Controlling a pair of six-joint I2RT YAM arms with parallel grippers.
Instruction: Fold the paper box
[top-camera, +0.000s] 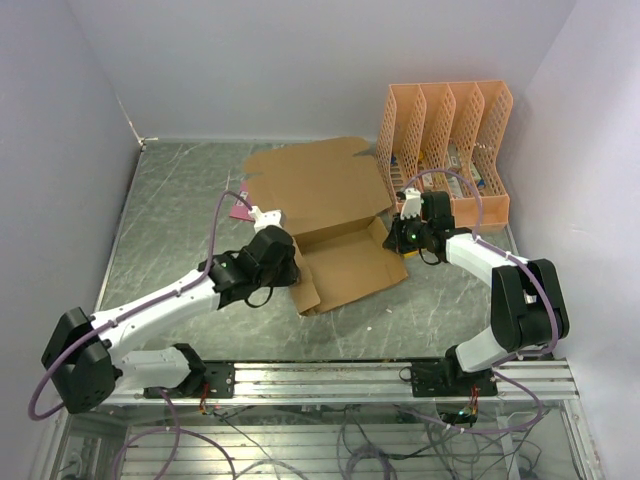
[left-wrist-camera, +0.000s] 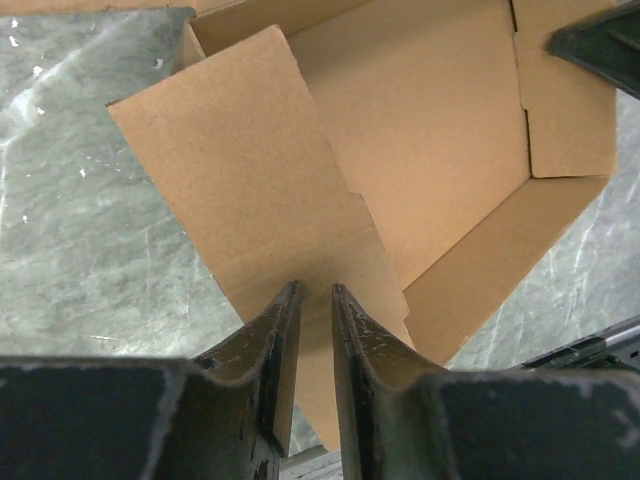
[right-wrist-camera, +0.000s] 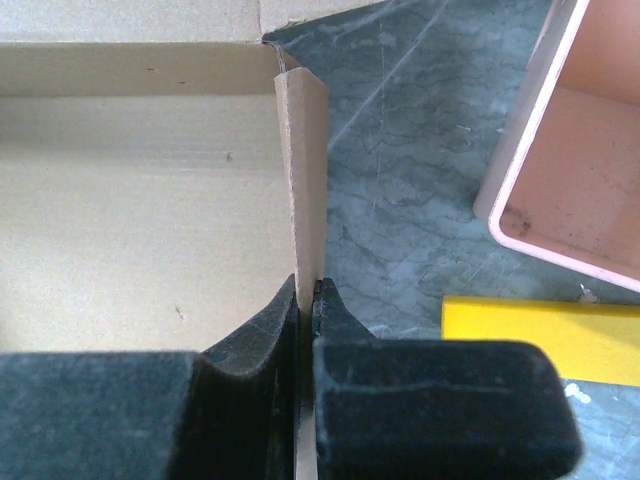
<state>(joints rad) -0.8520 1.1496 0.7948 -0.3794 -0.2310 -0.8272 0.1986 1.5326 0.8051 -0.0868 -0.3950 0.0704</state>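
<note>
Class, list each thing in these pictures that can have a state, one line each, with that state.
Box: part folded, lid lying flat open.
Left gripper: slightly open at the Box's left flap.
Right gripper: shut on the Box's right wall.
Organizer: upright.
Card: flat on the table.

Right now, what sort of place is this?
Probably a robotics lab test cell: plain walls enclose a marbled table, the left arm and right arm are bolted to an aluminium rail above loose wiring, with props like a paper box and orange file organizer.
</note>
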